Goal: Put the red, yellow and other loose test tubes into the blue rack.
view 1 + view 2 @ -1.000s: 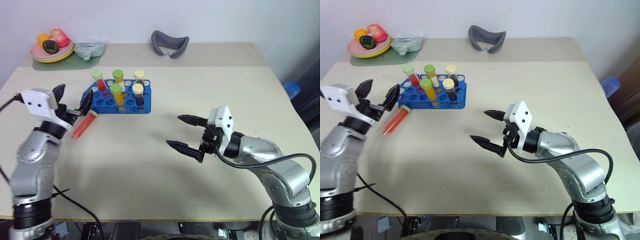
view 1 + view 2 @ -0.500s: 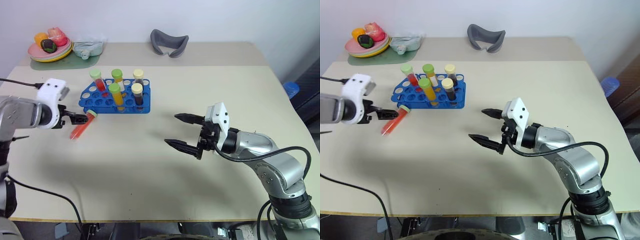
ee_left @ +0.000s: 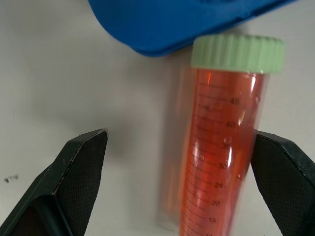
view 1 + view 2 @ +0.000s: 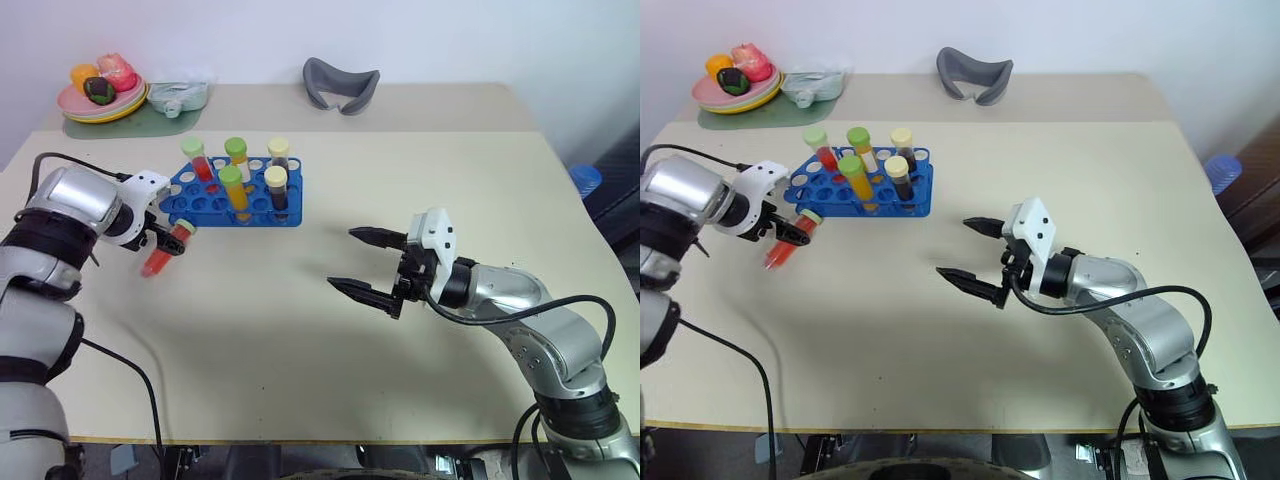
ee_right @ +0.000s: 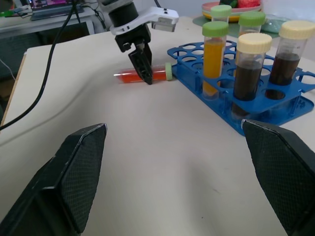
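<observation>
Left hand (image 4: 166, 238) stood open astride the red tube (image 4: 165, 250) lying on the worktop (image 4: 300, 330) beside the blue rack (image 4: 215, 200); off-centre closure risked rolling it away; right hand (image 4: 365, 265) idle, open.

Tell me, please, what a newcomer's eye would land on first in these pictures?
Probably the blue rack at the table's far left, holding five upright capped tubes. Just beside it the left gripper points down with open jaws astride a red tube lying flat; the right gripper hangs open mid-table.
</observation>
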{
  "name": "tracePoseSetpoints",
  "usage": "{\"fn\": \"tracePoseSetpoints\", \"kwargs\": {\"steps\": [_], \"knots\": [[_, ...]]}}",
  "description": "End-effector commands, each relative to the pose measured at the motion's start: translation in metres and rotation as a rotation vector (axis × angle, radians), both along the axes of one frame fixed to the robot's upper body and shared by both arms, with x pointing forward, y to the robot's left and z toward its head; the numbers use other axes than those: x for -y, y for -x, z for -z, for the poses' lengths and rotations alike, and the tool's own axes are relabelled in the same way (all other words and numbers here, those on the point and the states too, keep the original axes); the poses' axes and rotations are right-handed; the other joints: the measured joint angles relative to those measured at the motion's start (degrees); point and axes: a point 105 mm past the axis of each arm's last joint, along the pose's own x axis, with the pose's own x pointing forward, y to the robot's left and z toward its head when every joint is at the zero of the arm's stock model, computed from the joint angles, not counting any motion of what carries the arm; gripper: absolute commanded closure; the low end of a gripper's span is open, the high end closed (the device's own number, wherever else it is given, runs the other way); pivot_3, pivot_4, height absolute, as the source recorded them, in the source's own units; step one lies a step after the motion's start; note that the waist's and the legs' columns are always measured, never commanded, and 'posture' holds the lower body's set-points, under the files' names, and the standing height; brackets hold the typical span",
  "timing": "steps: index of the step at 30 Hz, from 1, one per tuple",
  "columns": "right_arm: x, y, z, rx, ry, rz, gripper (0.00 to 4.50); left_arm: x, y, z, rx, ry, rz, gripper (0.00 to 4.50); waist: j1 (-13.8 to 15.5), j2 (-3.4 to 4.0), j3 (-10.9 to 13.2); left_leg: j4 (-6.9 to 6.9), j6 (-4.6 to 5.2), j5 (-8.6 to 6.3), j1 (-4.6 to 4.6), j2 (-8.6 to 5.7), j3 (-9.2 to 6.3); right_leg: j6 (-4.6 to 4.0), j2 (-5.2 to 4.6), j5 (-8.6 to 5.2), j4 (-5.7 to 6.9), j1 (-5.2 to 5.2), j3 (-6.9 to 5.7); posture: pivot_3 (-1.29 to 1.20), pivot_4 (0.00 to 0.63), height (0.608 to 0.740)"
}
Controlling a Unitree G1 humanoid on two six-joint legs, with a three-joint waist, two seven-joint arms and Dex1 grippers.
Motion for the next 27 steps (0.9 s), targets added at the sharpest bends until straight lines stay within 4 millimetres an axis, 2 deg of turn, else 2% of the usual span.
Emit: {"fn": "tracePoseSetpoints", "kwargs": {"steps": [1,8,9,11,16,22,25,27], "knots": [[-0.005,0.008,-0.010,0.051,-0.024,-0.018,0.00,-0.002,-0.001,0.001,-0.038,-0.005,0.013,0.03,-0.01,0.00,0.00,0.01,0.00,0.00,0.00,0.00,0.00,0.00,0.00,0.00,0.00,0.01,0.00,0.00,0.150,0.740],[-0.006,0.009,-0.009,0.049,-0.028,-0.017,0.00,0.002,0.001,0.007,-0.107,0.006,0.037,0.03,-0.07,0.00,0.00,0.01,0.00,0.00,0.01,0.00,-0.01,0.00,-0.01,0.00,0.01,0.02,0.00,0.00,0.150,0.740],[-0.006,0.009,-0.009,0.049,-0.028,-0.017,0.00,0.004,0.002,0.008,-0.115,0.010,0.041,0.54,-0.09,0.00,0.00,0.01,0.00,0.00,0.01,0.00,-0.01,0.00,-0.01,0.00,0.01,0.02,0.00,0.00,0.150,0.740],[-0.006,0.009,-0.009,0.049,-0.028,-0.019,0.00,0.004,0.004,0.009,-0.125,0.013,0.041,1.22,-0.09,0.00,0.00,0.01,0.00,0.00,0.01,0.00,-0.01,0.01,-0.01,0.00,0.01,0.02,0.00,0.00,0.150,0.740],[-0.006,0.009,-0.009,0.049,-0.024,-0.024,0.00,0.001,0.009,0.005,-0.133,0.021,0.049,3.54,-0.19,0.01,-0.01,0.00,0.00,0.00,0.03,0.00,-0.01,0.01,-0.02,0.00,0.03,0.02,0.01,0.00,0.150,0.740],[-0.004,0.010,-0.010,0.052,-0.019,-0.020,0.00,-0.014,0.025,-0.010,-0.108,0.041,0.041,3.54,-0.76,0.00,0.00,-0.02,0.00,0.00,0.02,0.02,-0.01,0.00,-0.01,0.00,0.04,-0.02,0.01,0.00,0.150,0.740],[-0.001,0.010,-0.011,0.056,-0.017,-0.004,0.00,-0.026,0.047,-0.027,-0.058,0.095,0.039,3.54,-1.40,-0.06,0.05,-0.02,0.00,0.00,-0.02,0.03,-0.02,0.00,-0.01,0.00,0.08,-0.06,0.02,0.00,0.150,0.740],[0.000,0.011,-0.011,0.055,-0.018,0.002,0.00,-0.024,0.052,-0.047,0.070,0.175,0.054,3.54,-1.53,-0.07,0.06,-0.02,0.00,0.00,-0.04,0.05,-0.03,0.00,0.00,0.00,0.09,-0.08,0.01,0.00,0.150,0.740]]}}
